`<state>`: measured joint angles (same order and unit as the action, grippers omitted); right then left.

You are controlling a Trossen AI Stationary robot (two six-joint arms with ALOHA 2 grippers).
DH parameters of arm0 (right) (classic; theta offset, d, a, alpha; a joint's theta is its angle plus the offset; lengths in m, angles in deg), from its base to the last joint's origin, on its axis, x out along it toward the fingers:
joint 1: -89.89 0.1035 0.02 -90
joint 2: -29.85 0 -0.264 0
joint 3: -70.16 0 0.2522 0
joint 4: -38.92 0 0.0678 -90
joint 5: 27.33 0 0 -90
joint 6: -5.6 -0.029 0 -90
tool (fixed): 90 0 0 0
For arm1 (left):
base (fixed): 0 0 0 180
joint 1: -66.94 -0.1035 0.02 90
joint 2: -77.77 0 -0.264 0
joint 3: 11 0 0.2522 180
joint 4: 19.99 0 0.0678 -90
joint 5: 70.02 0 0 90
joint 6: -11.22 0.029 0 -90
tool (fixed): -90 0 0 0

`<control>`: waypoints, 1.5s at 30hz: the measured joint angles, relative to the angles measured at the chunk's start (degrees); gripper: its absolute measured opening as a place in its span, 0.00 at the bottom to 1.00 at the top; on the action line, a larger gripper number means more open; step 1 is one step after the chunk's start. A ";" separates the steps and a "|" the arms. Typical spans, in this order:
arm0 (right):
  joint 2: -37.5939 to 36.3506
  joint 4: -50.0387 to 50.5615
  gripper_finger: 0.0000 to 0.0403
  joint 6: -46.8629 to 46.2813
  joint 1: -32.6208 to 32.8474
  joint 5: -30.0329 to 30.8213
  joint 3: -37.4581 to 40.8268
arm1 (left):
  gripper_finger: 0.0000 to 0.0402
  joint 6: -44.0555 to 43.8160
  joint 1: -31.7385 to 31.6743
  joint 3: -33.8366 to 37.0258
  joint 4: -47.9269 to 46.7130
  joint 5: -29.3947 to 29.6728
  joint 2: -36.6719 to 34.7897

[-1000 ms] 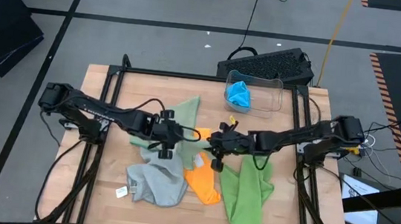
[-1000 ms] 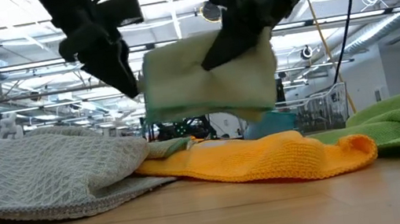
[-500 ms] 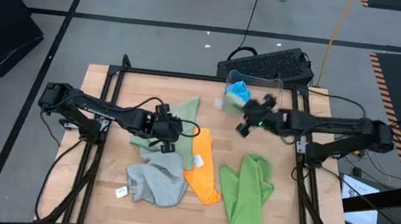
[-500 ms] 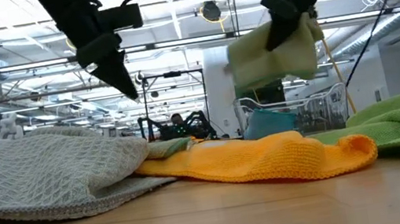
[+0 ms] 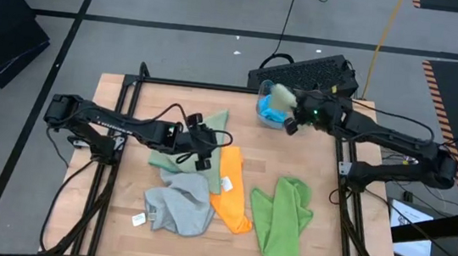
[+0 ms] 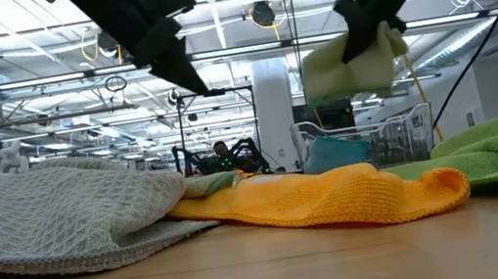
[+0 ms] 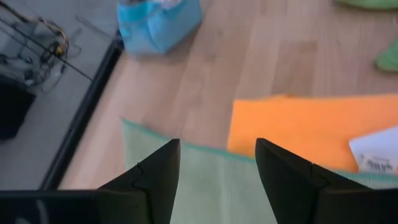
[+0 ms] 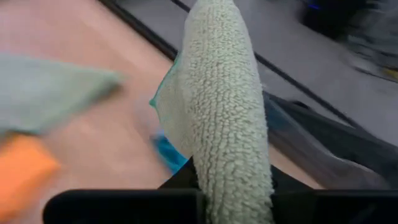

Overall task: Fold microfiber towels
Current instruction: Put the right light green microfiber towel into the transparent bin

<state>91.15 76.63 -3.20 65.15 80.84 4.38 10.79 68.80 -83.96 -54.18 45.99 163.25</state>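
Note:
My right gripper [image 5: 291,109] is shut on a folded pale sage-green towel [image 5: 281,94], held in the air over the clear bin [image 5: 312,111] at the table's far right. A blue towel [image 5: 270,109] lies in that bin. My left gripper [image 5: 208,149] hovers open at the table's middle, above a flat sage-green towel [image 7: 199,186] and an orange towel [image 5: 231,192] with a white tag. It touches nothing. A grey towel [image 5: 178,210] and a lime-green towel [image 5: 283,221] lie crumpled nearer the front edge. My right gripper pinches the folded sage-green towel between its two fingers, several layers thick. The fingers themselves are in view. The folded bundle [image 8: 225,118] [image 6: 351,60] sticks out beyond them and hangs clear of table and bin.
A black case [image 5: 307,71] lies just beyond the table's far edge, behind the bin. Black frame rails [image 5: 120,108] run along the table's left and right sides. Bare wood [image 5: 172,96] shows along the far left of the table.
My right gripper, still shut on the folded sage-green towel, has swung from the table's middle toward the far right and risen, ending over the bin. My left gripper has stayed open near the middle and tipped up a little, shifting slightly toward the right.

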 joint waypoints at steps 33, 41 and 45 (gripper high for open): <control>1.10 -53.26 0.06 3.86 18.13 -10.42 19.75 | 0.75 9.69 -9.31 0.00 21.11 -18.39 -6.04; -3.10 -54.92 0.06 8.34 19.24 -4.58 19.72 | 0.76 5.16 -11.85 1.39 11.82 -15.29 -6.02; -2.93 -61.34 0.06 10.23 19.24 -6.47 19.72 | 0.70 6.28 -12.96 6.86 23.51 -26.10 -5.93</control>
<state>88.22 15.29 7.03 84.39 74.37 24.10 17.08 55.85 -77.10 -30.67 19.89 157.32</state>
